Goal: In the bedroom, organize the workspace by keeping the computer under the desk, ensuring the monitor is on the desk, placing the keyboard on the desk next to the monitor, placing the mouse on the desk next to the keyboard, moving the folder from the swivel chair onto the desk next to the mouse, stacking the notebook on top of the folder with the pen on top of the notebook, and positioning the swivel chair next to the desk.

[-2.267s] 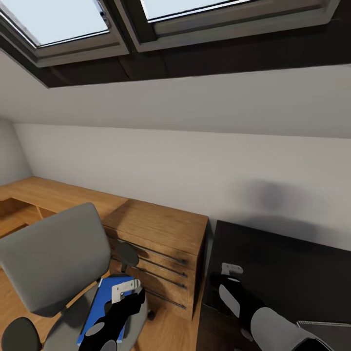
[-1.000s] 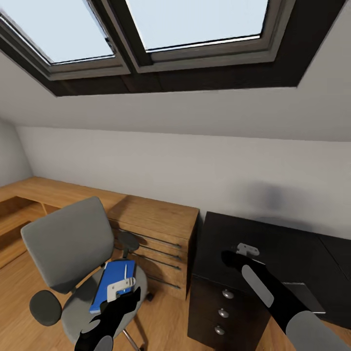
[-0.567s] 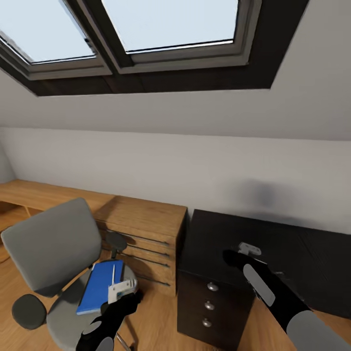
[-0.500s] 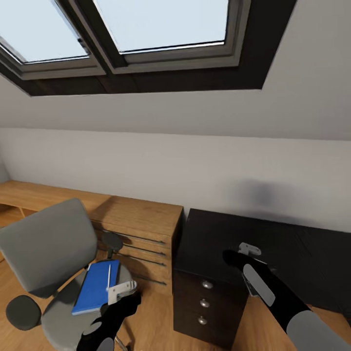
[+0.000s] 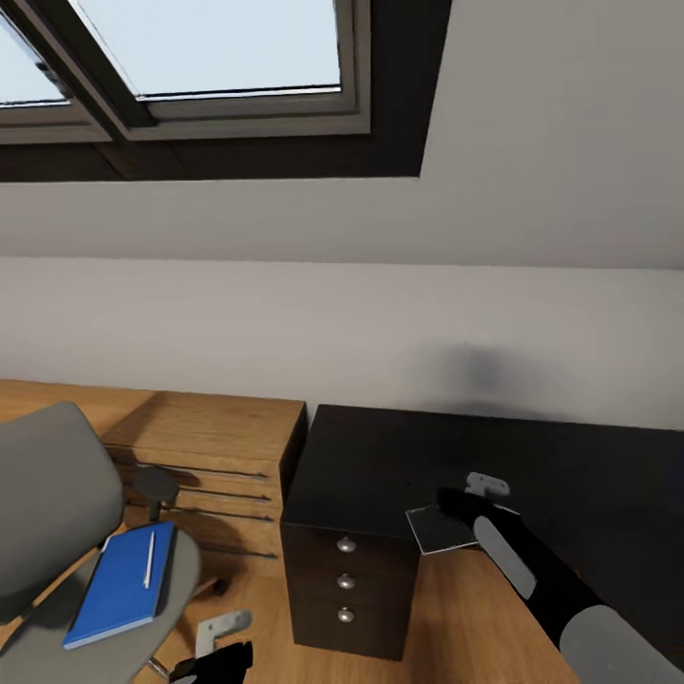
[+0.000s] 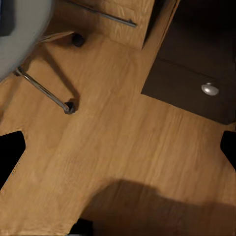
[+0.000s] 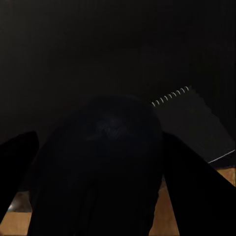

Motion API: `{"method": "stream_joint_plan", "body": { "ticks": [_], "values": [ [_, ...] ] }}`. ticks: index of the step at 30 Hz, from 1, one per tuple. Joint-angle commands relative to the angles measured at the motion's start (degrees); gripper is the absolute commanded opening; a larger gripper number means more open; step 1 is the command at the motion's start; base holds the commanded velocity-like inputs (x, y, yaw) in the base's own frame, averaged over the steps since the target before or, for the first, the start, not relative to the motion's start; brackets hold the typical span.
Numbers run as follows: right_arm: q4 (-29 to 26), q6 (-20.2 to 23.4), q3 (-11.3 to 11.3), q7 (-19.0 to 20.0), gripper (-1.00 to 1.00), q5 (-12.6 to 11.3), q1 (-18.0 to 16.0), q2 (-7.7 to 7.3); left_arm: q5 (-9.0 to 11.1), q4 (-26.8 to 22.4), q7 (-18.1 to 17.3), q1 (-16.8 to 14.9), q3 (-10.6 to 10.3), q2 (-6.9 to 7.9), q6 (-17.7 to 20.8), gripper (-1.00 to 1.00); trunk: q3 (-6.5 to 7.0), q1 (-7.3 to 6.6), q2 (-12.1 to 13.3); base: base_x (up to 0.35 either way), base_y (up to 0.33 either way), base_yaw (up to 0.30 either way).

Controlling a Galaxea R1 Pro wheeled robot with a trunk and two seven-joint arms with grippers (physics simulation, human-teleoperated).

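Nearest to us, our left gripper (image 5: 220,635) hangs low over the wood floor (image 6: 113,147), below the front of the swivel chair (image 5: 57,532). In the left wrist view the two dark tips sit far apart at the frame's sides with bare floor between them, so its jaws are open and empty.

Our right arm reaches out over the near corner of the counter (image 5: 380,465), the right gripper (image 5: 483,486) just past the notebook (image 5: 441,528). That booklet lies flat at the counter's front edge above the drawer unit (image 5: 347,589), part of it seeming to overhang. In the right wrist view its spiral edge shows beside a dark rounded mass. The right jaws stand apart, with that mass between them.

The folder (image 5: 122,583) lies on the chair seat with the pen (image 5: 149,559) on top, well apart from the counter. Beyond stand the wooden dresser (image 5: 209,446) and the skylight (image 5: 209,47).

We judge moving the dark rounded thing at the right gripper to be the step in hand. Next we would turn further right, away from the chair, and move the right gripper along the counter.
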Motion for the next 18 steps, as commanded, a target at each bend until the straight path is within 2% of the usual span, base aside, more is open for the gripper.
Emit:
{"method": "stream_joint_plan", "body": {
  "ticks": [1, 2, 3, 5, 6, 8, 9, 11, 12, 13, 15, 18],
  "values": [
    [0.0, 0.1, 0.5, -0.5, -1.00, 1.7, -0.1, -0.06, 0.3, 1.8, 0.5, -0.1, -0.6, 0.12, -0.4, 1.00, -0.08, 0.02, -0.1, -0.001, -0.007, -0.295],
    [0.0, 0.1, 0.6, -0.4, -1.00, 2.9, -0.1, -0.05, 0.2, 2.7, 0.5, -0.1, -0.8, 0.13, -0.8, 1.00, -0.06, 0.02, -0.1, -0.001, -0.006, -0.295],
    [0.3, 0.1, 0.7, -0.3, -1.00, 8.5, -0.1, 0.02, 0.1, 6.1, 0.5, -0.1, -1.4, 0.16, -4.4, 1.00, -0.04, 0.02, -0.1, 0.000, -0.002, -0.295],
    [0.4, 0.2, 0.7, -0.2, -1.00, 10.7, -0.1, -0.06, 0.1, 7.2, 0.4, -0.1, -1.6, 0.18, -8.2, 1.00, 0.01, 0.02, -0.1, 0.000, -0.001, -0.295],
    [2.0, 0.3, 0.9, 0.1, -1.00, 12.2, -0.1, -0.38, 0.2, 8.0, 0.4, -0.1, -1.9, 0.19, -12.1, 1.00, 0.03, 0.02, -0.1, 0.000, 0.000, -0.295],
    [3.5, 0.2, 0.9, 0.2, -1.00, 12.9, -0.1, -0.44, 0.3, 8.2, 0.4, -0.1, -2.9, 0.20, -12.6, 1.00, 0.08, 0.02, -0.1, 0.000, 0.000, -0.295],
    [5.0, -0.1, 0.9, 0.5, -1.00, 14.2, 0.8, -1.24, 0.3, 8.6, 0.5, -0.1, -3.9, 0.20, -12.8, 1.00, 0.11, 0.02, -0.1, 0.000, 0.000, -0.295],
    [5.6, -0.2, 0.9, 1.7, -1.00, 15.1, 3.3, -3.32, 0.3, 9.3, 0.6, -0.1, -4.1, 0.18, -12.9, 1.00, 0.17, 0.02, -0.1, 0.000, 0.000, -0.294],
    [5.6, 0.2, 0.8, 8.6, -1.00, 15.5, 5.1, -6.74, 0.3, 10.6, 0.7, -0.1, -4.2, 0.17, -12.9, 1.00, 0.21, 0.02, -0.1, 0.000, 0.000, -0.281],
    [5.6, 2.1, 0.6, 13.4, -1.00, 15.5, 5.6, -8.65, 0.2, 12.0, 0.6, -0.1, -4.2, 0.19, -13.0, 1.00, 0.26, 0.02, -0.1, 0.000, 0.000, -0.276],
    [5.6, 4.0, 0.3, 14.6, -1.00, 15.5, 5.8, -9.44, 0.2, 12.8, 0.6, -0.1, -4.2, 0.16, -13.0, 1.00, 0.36, 0.02, -0.1, 0.000, 0.000, -0.274],
    [5.5, 6.2, -1.7, 15.6, -1.00, 15.6, 5.9, -10.52, 0.1, 14.4, 0.6, -0.1, -4.3, -0.04, -13.1, 1.00, 0.50, 0.02, -0.1, 0.000, 0.000, -0.273]
  ]
}}
